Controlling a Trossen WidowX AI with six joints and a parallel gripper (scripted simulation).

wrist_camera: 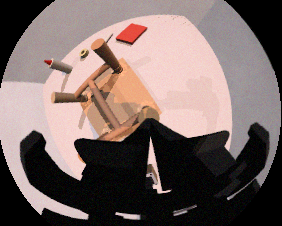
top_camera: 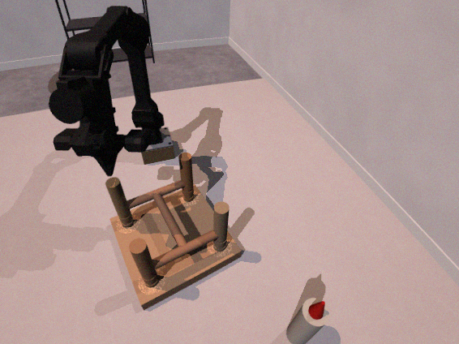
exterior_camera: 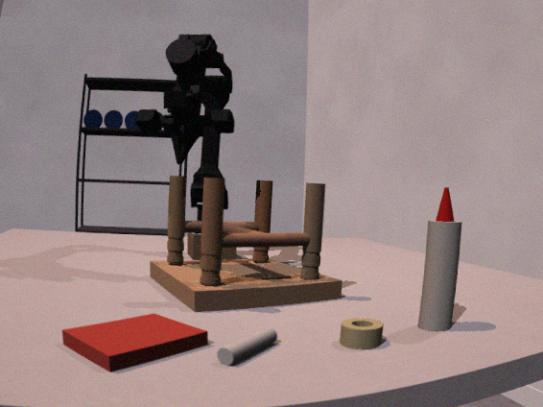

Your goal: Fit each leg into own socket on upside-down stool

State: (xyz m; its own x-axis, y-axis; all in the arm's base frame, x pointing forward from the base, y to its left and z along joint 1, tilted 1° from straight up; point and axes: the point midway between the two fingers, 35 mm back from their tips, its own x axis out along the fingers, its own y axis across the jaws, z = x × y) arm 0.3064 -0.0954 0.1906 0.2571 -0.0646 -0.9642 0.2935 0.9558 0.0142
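Note:
The wooden stool lies upside down with its square seat flat on the table. Its legs stand upright in the seat's corners, joined by cross rails; it also shows in the exterior view and in the wrist view. My gripper is shut and empty. It points down, above and behind the back-left leg, apart from it. In the exterior view the gripper hangs above the leg tops, not touching them.
A grey cylinder with a red cone tip stands right of the stool. A tan ring, a small grey rod and a red flat block lie in front. A black shelf rack stands behind. The arm's base block sits behind the stool.

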